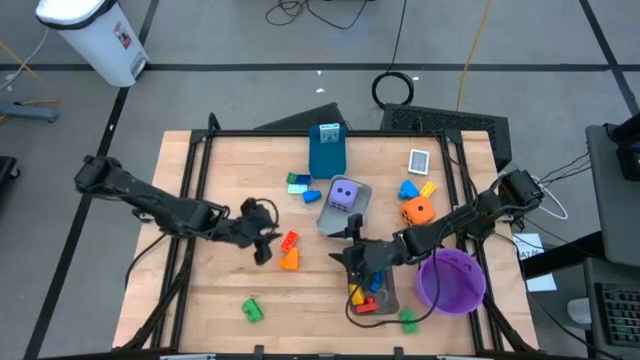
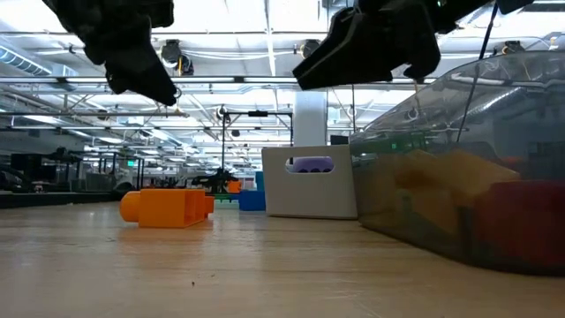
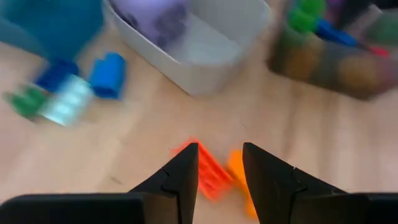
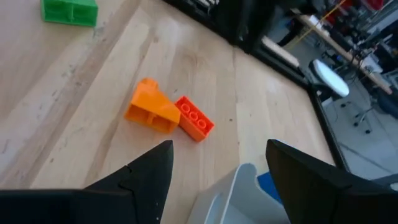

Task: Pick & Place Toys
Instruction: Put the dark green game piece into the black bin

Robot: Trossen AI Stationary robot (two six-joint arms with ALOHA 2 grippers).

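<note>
An orange brick (image 1: 289, 261) and a red brick (image 1: 291, 240) lie side by side on the wood table. My left gripper (image 1: 265, 245) hovers just left of them; its wrist view shows it open by a narrow gap (image 3: 221, 155), with the red brick (image 3: 208, 175) and the orange brick (image 3: 236, 169) beyond the fingertips. My right gripper (image 1: 352, 255) hangs open and empty (image 4: 217, 155) over the near end of the grey tray (image 1: 361, 197) that holds a purple die (image 1: 343, 194). An orange die (image 1: 418, 210) sits on the table at the right.
A clear tray (image 1: 386, 296) of bricks and a purple bowl (image 1: 450, 280) stand at the near right. A blue box (image 1: 327, 152) is at the far middle, with loose blue and green bricks (image 1: 300, 186) beside it. Green bricks (image 1: 251, 310) (image 1: 408, 320) lie near the front edge.
</note>
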